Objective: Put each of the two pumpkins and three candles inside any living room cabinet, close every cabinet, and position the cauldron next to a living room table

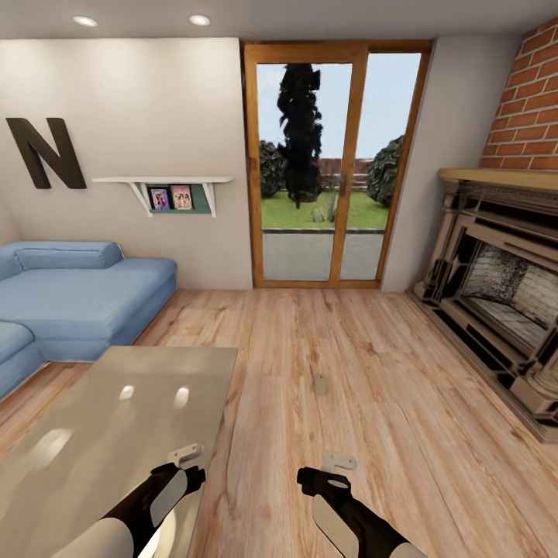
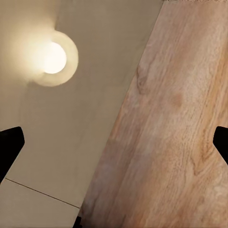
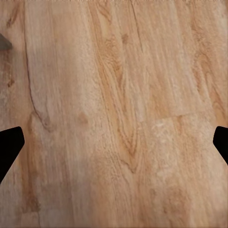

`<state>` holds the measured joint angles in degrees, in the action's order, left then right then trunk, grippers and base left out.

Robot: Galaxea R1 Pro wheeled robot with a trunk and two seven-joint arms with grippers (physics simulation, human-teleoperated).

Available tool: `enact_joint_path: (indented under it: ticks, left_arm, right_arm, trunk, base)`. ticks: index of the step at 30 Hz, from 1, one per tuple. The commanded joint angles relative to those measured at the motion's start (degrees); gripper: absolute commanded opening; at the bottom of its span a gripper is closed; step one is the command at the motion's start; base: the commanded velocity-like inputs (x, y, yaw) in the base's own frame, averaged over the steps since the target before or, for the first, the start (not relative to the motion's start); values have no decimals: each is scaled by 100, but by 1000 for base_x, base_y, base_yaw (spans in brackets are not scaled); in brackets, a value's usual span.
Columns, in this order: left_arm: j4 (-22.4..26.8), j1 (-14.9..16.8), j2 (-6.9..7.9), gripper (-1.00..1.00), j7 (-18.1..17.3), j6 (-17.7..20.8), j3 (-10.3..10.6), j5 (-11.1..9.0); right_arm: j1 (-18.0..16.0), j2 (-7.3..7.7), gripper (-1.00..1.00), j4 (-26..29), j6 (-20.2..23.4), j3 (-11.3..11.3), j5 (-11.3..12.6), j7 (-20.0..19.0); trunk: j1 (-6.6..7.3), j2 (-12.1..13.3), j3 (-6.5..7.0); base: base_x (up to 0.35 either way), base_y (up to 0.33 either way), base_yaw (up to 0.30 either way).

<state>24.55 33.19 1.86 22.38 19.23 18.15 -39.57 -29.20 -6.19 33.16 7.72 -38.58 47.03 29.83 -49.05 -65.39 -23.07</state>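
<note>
1. Light wood plank floor point(image 1: 349, 372) across the whole living room, running from the foreground to the far wall; seen close up in the right wrist view point(image 3: 123, 114) and beside the table edge in the left wrist view.
2. Beige wall with a big dark letter N point(image 1: 45, 153) and a white shelf point(image 1: 164, 182) holding two small framed photos.
3. Glazed wooden doors point(image 1: 333, 167) in the far wall, showing lawn, shrubs and a tall dark tree outside.
4. Ornate beige-and-black fireplace surround point(image 1: 496, 287) along the right side, under a red brick chimney point(image 1: 527, 108).
5. Blue corner sofa point(image 1: 74, 298) at the left, against the wall, just beyond the table's far end.
6. Table point(image 1: 101, 434) low at the left foreground, glossy grey top mirroring ceiling lights; same top and a bright light reflection in the left wrist view point(image 2: 61, 118), its edge meeting the floor.
7. Left gripper point(image 1: 188, 459) poised above the near right edge of the table; fingers point(image 2: 9, 145) spread wide apart at the sides of the left wrist view, nothing between them.
8. Right gripper point(image 1: 339, 463) above bare floor, well right of the table; fingers point(image 3: 9, 147) likewise spread apart, holding nothing.
9. Small pale mark point(image 1: 319, 384) on the floor mid-room, too small to identify.
</note>
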Motion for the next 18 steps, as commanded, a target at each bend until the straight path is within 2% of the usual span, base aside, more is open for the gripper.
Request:
enact_joint_path:
  ticks: [1, 18]
  left_arm:
    - [14, 3, 8, 100, 47, 20, 48, -51]
    - [14, 3, 5, 100, 47, 20, 48, -51]
  right_arm:
    - [-7, 4, 100, 12, 27, -30, 17, 44]
    - [-7, 4, 100, 13, 27, -27, 77, 49]
  trunk:
    - [-1, -4, -7]
    - [-1, -4, -7]
  base:
    - [91, 0, 0]
    - [98, 0, 0]
